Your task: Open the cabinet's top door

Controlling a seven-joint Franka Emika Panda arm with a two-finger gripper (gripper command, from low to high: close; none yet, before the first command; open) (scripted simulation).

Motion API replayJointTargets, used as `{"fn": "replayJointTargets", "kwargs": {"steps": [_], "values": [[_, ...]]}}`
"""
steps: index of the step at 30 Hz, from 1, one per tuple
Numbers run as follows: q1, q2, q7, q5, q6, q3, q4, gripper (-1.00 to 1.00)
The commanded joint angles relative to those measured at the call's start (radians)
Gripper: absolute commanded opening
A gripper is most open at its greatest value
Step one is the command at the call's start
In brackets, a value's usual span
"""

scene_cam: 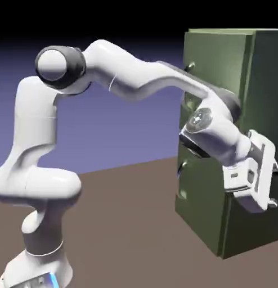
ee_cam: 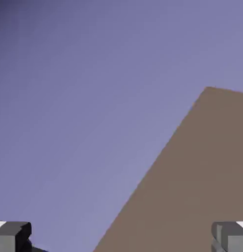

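The olive-green cabinet (scene_cam: 211, 225) stands at the right of the exterior view, with its darker side (scene_cam: 270, 84) facing right. The top door (scene_cam: 220, 62) is its upper front panel and looks shut. Part of its grey handle (scene_cam: 189, 67) shows at the panel's left edge; the forearm hides the rest. My gripper (scene_cam: 273, 179) hangs before the dark side, to the right of and below that handle, touching nothing. It is open and empty. In the hand view the gripper (ee_cam: 121, 240) shows two grey fingertips (ee_cam: 13, 236) far apart, with only backdrop and table (ee_cam: 192, 187) between them. The cabinet is out of the hand view.
A short dark handle (scene_cam: 179, 167) sticks out from the lower panel's left edge. The white forearm (scene_cam: 164, 81) crosses in front of the cabinet's upper front. The brown table (scene_cam: 130, 225) runs from the robot's base to the cabinet's foot.
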State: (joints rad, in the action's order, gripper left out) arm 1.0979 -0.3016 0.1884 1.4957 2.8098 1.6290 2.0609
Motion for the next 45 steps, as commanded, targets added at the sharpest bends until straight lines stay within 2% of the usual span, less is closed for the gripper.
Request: {"fn": "replayJointTargets", "kwargs": {"steps": [1, 5, 14, 30, 45], "values": [[0.014, 0.006, -0.011, 0.021, 0.008, 0.029, -0.036, 0.00], [0.068, 0.031, -0.054, 0.103, 0.041, 0.144, -0.181, 0.00], [0.389, -0.044, -0.187, 0.103, 0.220, 0.285, -0.448, 0.00], [0.945, -0.592, -0.191, -0.047, 0.174, 0.435, -0.215, 0.00], [1.028, -1.136, -0.308, 0.387, -0.107, 0.440, 0.288, 0.00]]}}
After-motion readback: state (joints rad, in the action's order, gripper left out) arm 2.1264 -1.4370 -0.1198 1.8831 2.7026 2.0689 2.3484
